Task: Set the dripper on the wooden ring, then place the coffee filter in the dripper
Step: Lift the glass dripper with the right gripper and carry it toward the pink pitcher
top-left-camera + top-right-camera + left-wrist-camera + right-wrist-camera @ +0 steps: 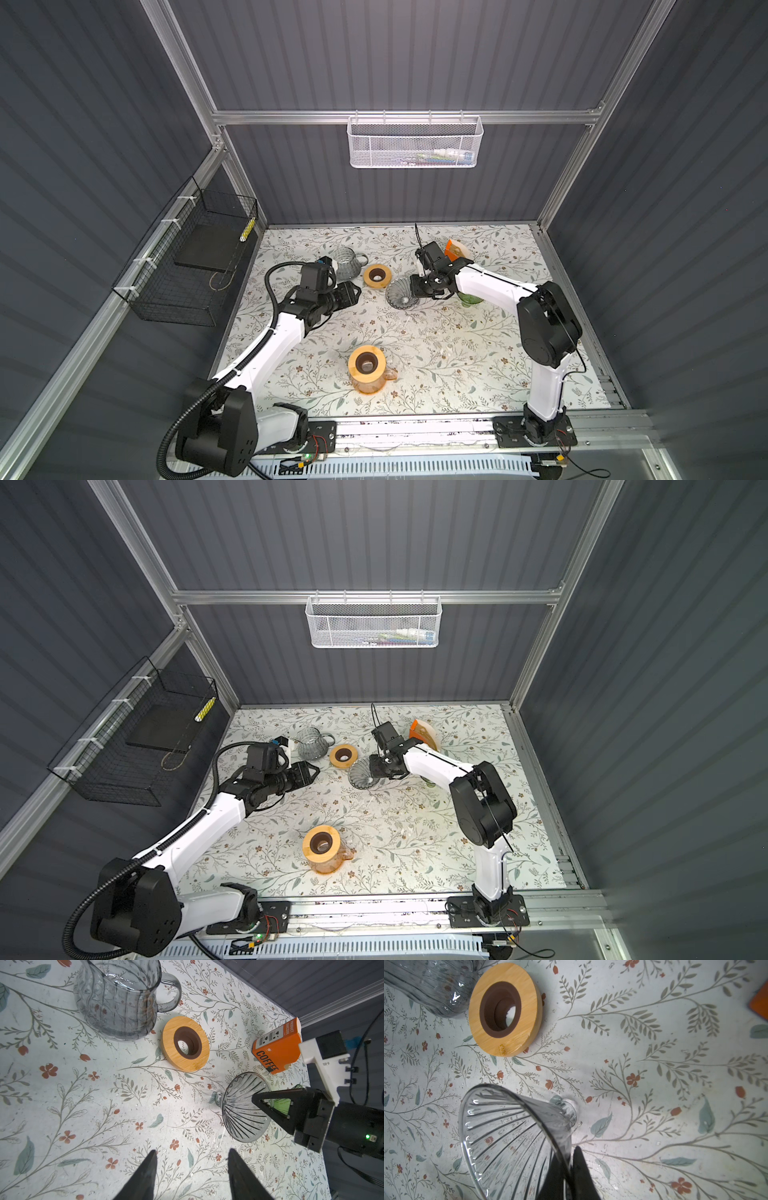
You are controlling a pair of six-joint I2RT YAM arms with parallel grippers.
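Observation:
A clear ribbed glass dripper (400, 294) (360, 774) is held mouth up on the flowered table (457, 365), its narrow foot (564, 1106) touching the cloth. My right gripper (413, 286) (571, 1154) is shut on the dripper's rim (558, 1147), one finger inside the cone and one outside. My left gripper (355, 291) (192, 1152) hovers open over bare cloth to the dripper's left, holding nothing. An orange box marked COFFEE (276, 1051) (419, 731) stands behind the right arm, with pale brown paper showing at it. I cannot make out a separate coffee filter.
A grey glass pitcher (347, 262) (116, 999) and a wooden ring (377, 276) (505, 1009) sit left of the dripper. An amber mug topped by a wooden ring (368, 370) stands near the front. A green glass piece (469, 299) sits under the right arm.

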